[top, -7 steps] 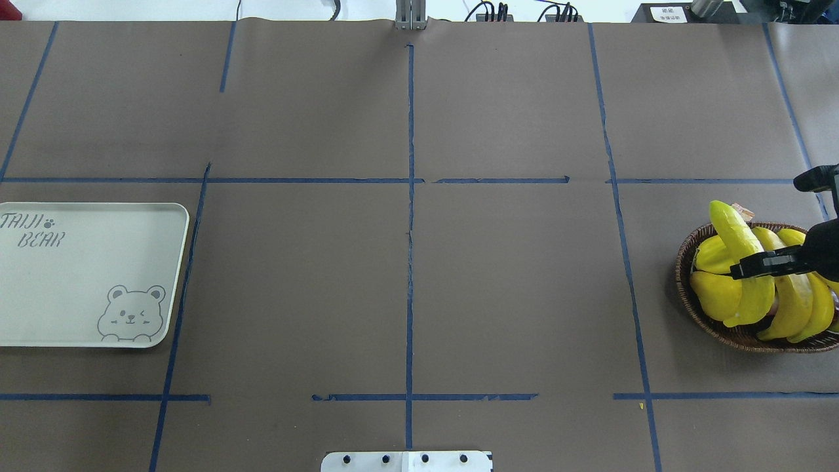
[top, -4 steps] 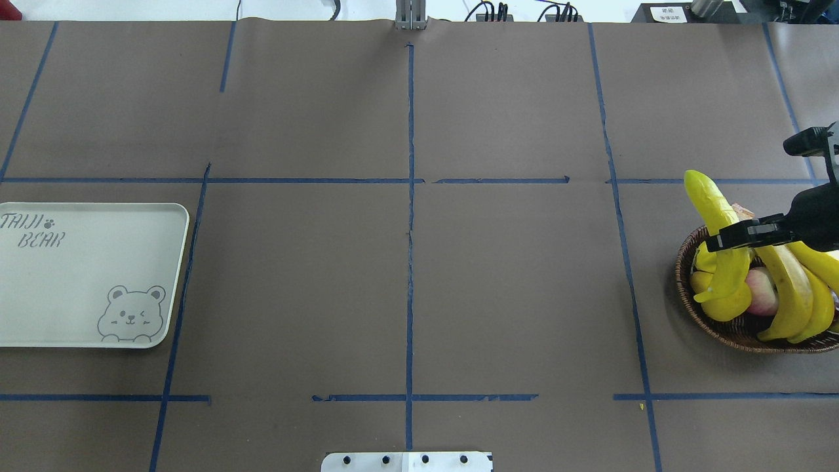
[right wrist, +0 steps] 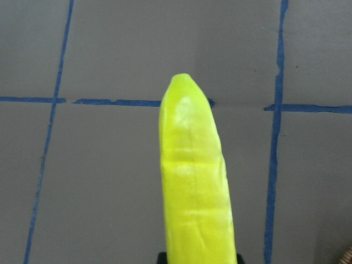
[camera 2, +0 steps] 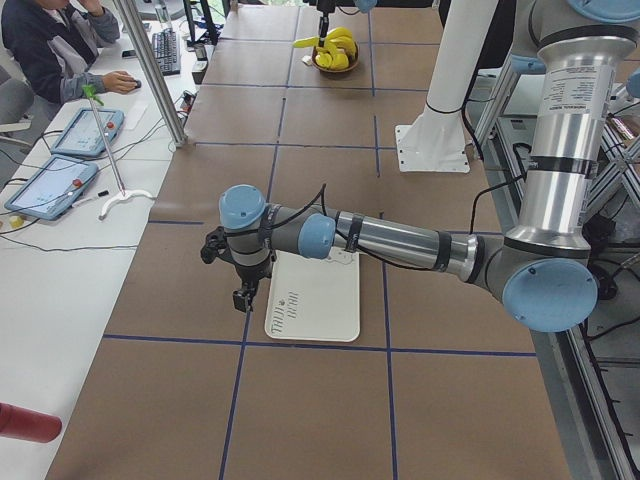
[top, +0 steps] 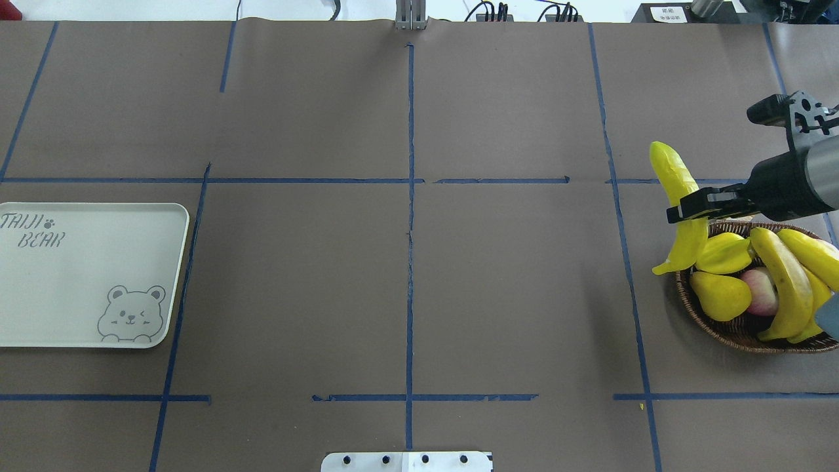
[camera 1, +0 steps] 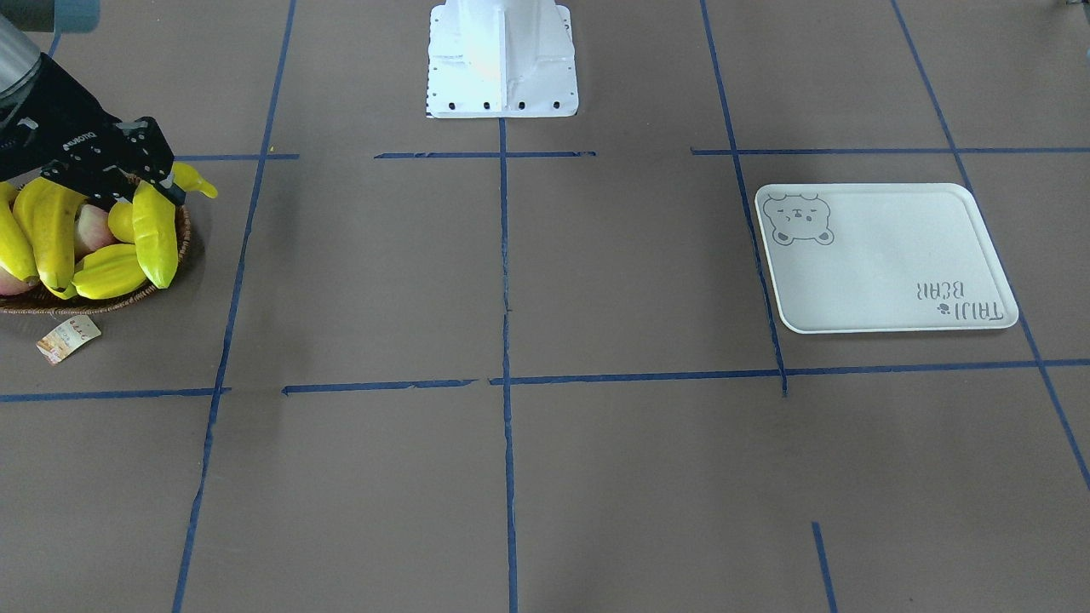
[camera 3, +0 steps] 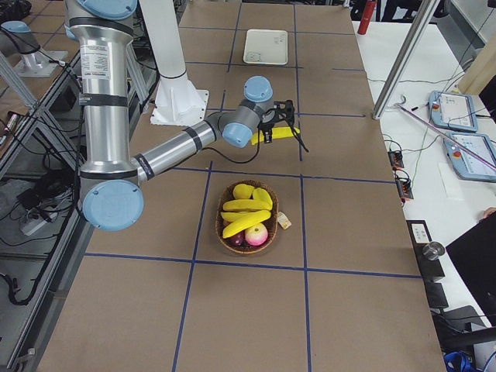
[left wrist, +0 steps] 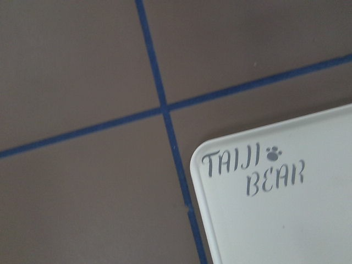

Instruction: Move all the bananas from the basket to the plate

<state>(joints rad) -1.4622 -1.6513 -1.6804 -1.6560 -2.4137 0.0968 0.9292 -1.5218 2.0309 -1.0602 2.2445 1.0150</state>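
While the right gripper (top: 685,213) is clamped across the middle of one banana (top: 670,167), that fruit hangs raised beside the basket (top: 734,339). In the overhead view its upper end points away from the robot and its lower tip overlaps the wicker's left edge. The right-side view shows the banana (camera 3: 285,132) held roughly level, clear of the table (camera 3: 349,225) and apart from the heap in the basket (camera 3: 221,236). The right wrist camera catches only its outer half (right wrist: 195,187), jutting over brown paper crossed by blue tape (right wrist: 278,165).

Other bananas (top: 783,288) lie in the basket, bunched toward its right side (one is cut off by the frame edge). With them are a starfruit (top: 721,254), a pear (top: 718,295) and a pinkish apple (top: 760,292). A paper tag (camera 1: 68,336) lies on the table just beside the rim.

The plate (top: 85,275) sits well apart from all this, at the table's far left end. The left gripper (camera 2: 243,292) hovers near the plate's lettered corner. It shows only in the left-side view, so I cannot tell whether its jaws are apart or together. Its wrist camera looks down on that same corner (left wrist: 275,220), next to two crossing tape lines.
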